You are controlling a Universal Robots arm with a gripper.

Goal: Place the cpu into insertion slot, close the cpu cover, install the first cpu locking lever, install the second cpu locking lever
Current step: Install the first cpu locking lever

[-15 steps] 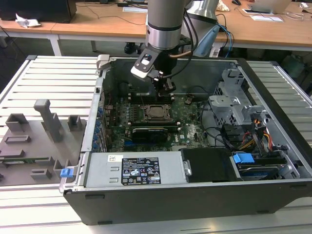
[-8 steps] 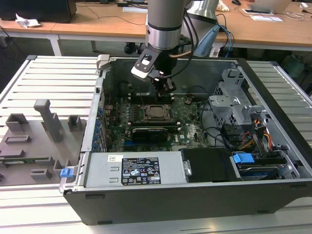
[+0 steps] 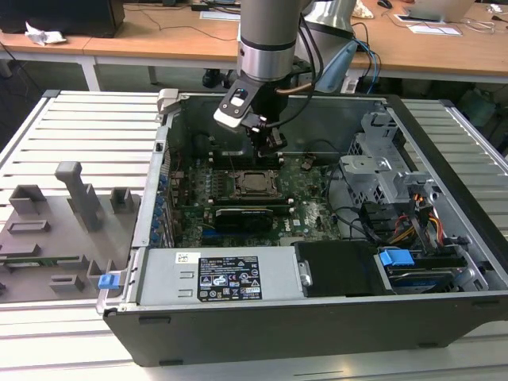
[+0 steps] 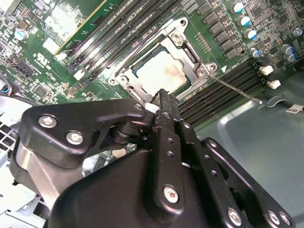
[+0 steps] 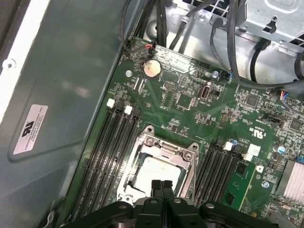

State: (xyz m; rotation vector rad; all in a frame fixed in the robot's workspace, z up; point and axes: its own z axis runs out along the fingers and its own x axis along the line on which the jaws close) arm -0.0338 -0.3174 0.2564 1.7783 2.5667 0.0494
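The cpu (image 5: 159,172) lies flat in the socket on the green motherboard, its pale silvery top showing through the window of the cpu cover (image 5: 164,141). The cover's metal frame (image 4: 190,53) lies down flat around the chip (image 4: 159,71). My gripper (image 5: 161,186) hangs just above the socket's edge, its two black fingers pressed together with nothing between them. In the exterior view the gripper (image 3: 267,148) sits over the cpu (image 3: 255,182) inside the open computer case. A thin metal locking lever (image 4: 237,90) slants out from a corner of the socket across the memory slots.
Black memory slots (image 5: 110,152) flank the socket on both sides. A black graphics card (image 3: 248,214) sits in front of the socket. Cables and a grey drive cage (image 3: 389,178) fill the case at the exterior view's right. A grey fixture tray (image 3: 55,230) lies outside at the left.
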